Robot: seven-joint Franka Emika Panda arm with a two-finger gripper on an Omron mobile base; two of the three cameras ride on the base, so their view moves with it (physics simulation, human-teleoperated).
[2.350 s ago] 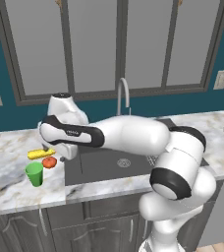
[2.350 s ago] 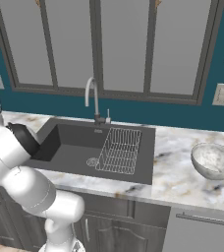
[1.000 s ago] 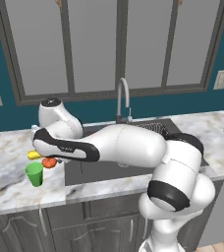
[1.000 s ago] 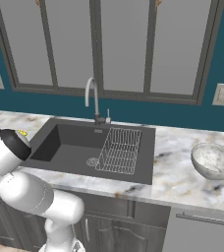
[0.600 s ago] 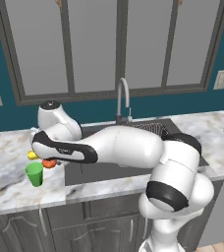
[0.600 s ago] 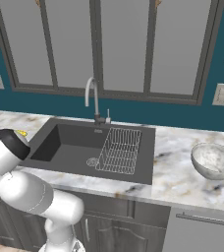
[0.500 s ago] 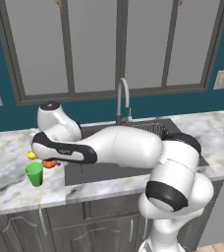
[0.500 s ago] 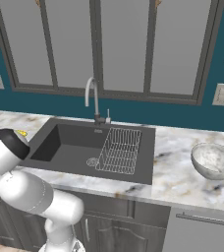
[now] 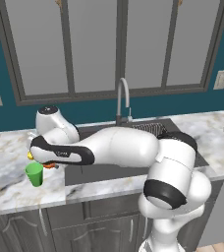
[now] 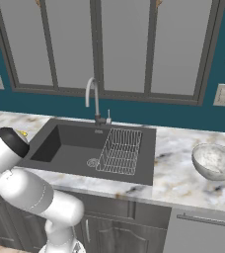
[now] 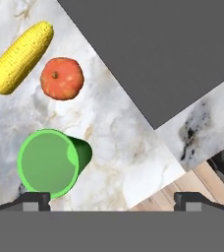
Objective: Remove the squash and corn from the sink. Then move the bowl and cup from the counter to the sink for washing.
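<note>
The green cup (image 11: 52,161) stands upright on the marbled counter (image 11: 124,142), seen from above. My gripper (image 11: 111,202) hangs over it, open and empty, with the cup just ahead of the left fingertip (image 11: 33,201). Beyond the cup lie the orange-red squash (image 11: 61,78) and the yellow corn (image 11: 20,58), both on the counter beside the dark sink (image 11: 173,54). In the left base view the arm reaches left across the sink (image 9: 84,172), its hand just above the cup (image 9: 34,173), with the squash (image 9: 49,166) behind it. The speckled bowl (image 10: 215,160) sits on the counter far right of the sink (image 10: 80,141).
A wire rack (image 10: 119,150) fills the right half of the sink, and the curved faucet (image 10: 91,96) rises behind it. The counter's front edge (image 11: 163,182) drops to the wooden floor just right of the cup. Windows and a teal wall back the counter.
The hand has swung left and come down from above the squash and corn toward the cup. The jaws have stayed open. Cup, squash, corn and bowl have not moved.
</note>
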